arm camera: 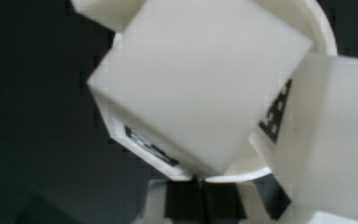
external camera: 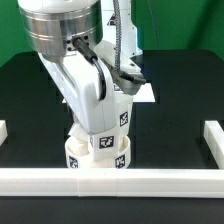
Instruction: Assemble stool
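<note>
Stool parts sit directly beneath the end effector (external camera: 100,128): the white round thick plastic disc seat (external camera: 98,154), ringed with black-and-white square tags, is pushed against the long white border rail (external camera: 110,181) at the near edge of the black bench (external camera: 30,90), probably so that the rail braces it against pushing or turning. A short blocky white plastic leg (external camera: 108,127), tagged on its side, stands on the seat just below the end effector, apparently being set into a socket; whether it is seated cannot be told. In the wrist view the leg (arm camera: 202,85) fills the frame, tilted, with the seat rim (arm camera: 238,172) under it. The fingers are shut, neither spread nor pinching the leg. Beyond the end effector, a thin flat white marker board (external camera: 143,95) lies on the bench.
</note>
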You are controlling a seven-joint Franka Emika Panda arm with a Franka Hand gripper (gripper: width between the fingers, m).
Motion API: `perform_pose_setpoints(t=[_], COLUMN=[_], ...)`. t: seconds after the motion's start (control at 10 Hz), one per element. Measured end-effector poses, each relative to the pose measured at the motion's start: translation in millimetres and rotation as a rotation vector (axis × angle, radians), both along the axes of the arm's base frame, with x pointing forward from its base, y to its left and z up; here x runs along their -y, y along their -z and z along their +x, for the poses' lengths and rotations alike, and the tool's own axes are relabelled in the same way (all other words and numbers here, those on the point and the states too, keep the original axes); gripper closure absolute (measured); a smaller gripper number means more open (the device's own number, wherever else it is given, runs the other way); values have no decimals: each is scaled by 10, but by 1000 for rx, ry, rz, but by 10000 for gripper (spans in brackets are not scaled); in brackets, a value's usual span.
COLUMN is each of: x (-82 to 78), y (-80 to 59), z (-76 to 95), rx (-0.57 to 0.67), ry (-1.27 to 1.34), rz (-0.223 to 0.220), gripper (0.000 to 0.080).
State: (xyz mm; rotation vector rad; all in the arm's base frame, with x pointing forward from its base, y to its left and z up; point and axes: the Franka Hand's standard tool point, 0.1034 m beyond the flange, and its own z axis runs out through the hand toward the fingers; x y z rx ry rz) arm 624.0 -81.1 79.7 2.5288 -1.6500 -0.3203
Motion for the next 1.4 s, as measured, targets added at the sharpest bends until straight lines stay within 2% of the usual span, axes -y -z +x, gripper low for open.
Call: perform_pose_setpoints(t=[0.3, 0.4, 0.5, 0.6, 0.7, 0.8, 0.9, 1.0, 1.1, 1.4], x=[-5, -29, -70, -85, -99, -102, -99, -100, -100, -63], y=[-9, -55, -93, -118, -166, -209, -193, -190, -189, -217], z=[2, 16, 35, 49, 68, 86, 84, 83, 83, 104], rx=[1, 6, 11, 16, 23, 31, 31, 30, 30, 47], ry=[2, 11, 30, 18, 6, -5, -4, -4, -4, 159], rz=[0, 0, -4, -2, 2, 6, 5, 5, 5, -43], gripper=[798, 798, 698, 698, 517, 380, 380, 215, 170, 151])
